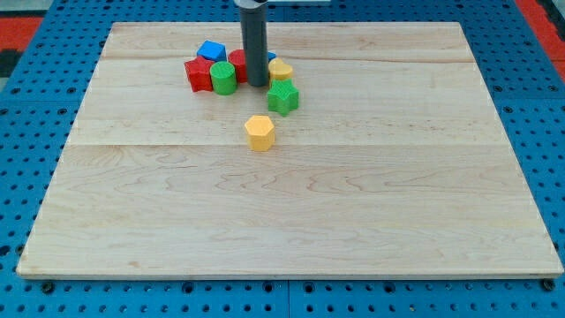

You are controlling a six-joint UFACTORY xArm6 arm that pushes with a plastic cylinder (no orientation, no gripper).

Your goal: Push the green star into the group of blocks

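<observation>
The green star (pixel 283 96) lies at the lower right edge of a group of blocks near the view's top. The group holds a blue block (pixel 211 50), a red star-like block (pixel 199 74), a green cylinder (pixel 222 78), a red block (pixel 239 64) partly behind the rod, and a yellow block (pixel 281 70). My tip (pixel 257 84) stands inside the group, just left of and above the green star, between the green cylinder and the yellow block. A yellow hexagonal block (pixel 259 132) lies apart, below the group.
The blocks rest on a pale wooden board (pixel 291 212). Around it is a blue perforated table (pixel 35 159).
</observation>
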